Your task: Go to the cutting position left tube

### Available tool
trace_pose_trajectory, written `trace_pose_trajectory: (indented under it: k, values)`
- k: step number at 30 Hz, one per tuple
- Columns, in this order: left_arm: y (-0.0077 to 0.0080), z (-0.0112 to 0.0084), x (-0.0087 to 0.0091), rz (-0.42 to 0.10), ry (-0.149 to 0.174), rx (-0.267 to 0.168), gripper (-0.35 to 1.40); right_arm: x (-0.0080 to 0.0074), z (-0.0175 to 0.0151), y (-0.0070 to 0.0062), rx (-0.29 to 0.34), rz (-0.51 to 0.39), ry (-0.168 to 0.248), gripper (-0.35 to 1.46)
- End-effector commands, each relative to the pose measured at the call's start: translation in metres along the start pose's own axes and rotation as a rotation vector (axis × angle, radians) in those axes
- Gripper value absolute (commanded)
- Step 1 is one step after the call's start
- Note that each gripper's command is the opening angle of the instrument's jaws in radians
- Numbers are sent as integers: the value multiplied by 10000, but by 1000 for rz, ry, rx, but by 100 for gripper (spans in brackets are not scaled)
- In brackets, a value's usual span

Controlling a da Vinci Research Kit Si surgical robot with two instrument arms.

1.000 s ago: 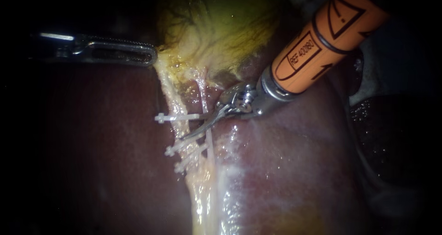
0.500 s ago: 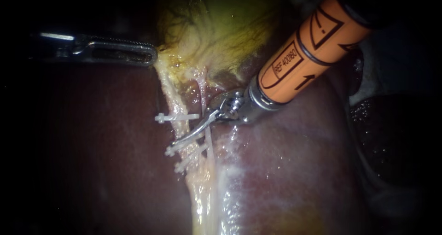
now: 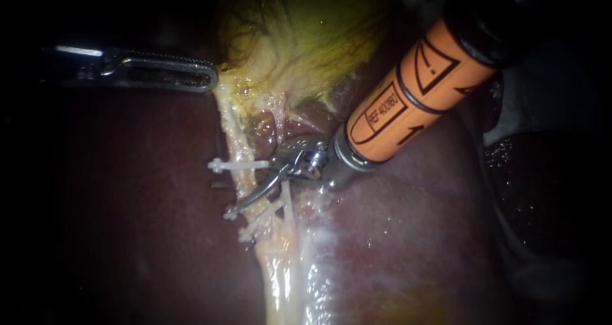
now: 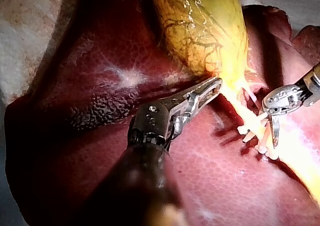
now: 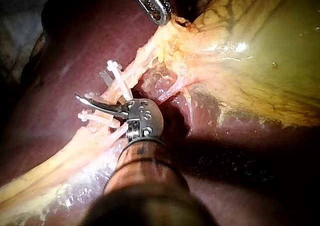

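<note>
left instrument (image 3: 203, 78) jaws clamped on gallbladder (image 3: 299, 44) edge, likely tensioning left tube (image 3: 237, 140); right instrument (image 3: 224, 199) jaws apart, astride it between clips (image 3: 233, 165), seemingly cut-ready.

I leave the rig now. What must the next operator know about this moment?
Left instrument: jaws shut on the gallbladder edge, holding it up.
Right instrument: jaws open, astride the left tube, between the upper clip and the two lower clips.
Done: cutting position seems reached.
Left: check that the tube lies fully between the jaws; not cut yet.
</note>
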Motion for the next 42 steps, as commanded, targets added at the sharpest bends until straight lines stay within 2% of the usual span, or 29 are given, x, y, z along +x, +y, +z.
trace_pose_trajectory:
  k: [1, 4, 7, 12, 16, 26, 30, 42]
  values:
    - [0, 0, 0, 0, 0, 0, -35, 1, 1, 1, -4, -44, 19, 88]
    - [0, 0, 0, 0, 0, 0, -35, 3, 3, 2, -14, -116, 82, 87]
    - [0, 0, 0, 0, 0, 0, -35, 4, 5, 0, -19, -164, 111, 83]
    - [0, 0, 0, 0, 0, 0, -35, 7, 12, -7, -24, -174, 113, 83]
    - [0, 0, 0, 0, 0, 0, -35, 17, 18, -16, -21, -171, 122, 83]
    - [0, -1, -1, 0, 0, 0, -35, 63, 12, -41, -16, -165, 142, 83]
    - [0, -1, -1, 0, 0, 0, -35, 74, 10, -48, -15, -165, 147, 83]
    - [0, -1, -1, 0, 0, 1, -35, 73, 11, -48, -14, -166, 146, 83]
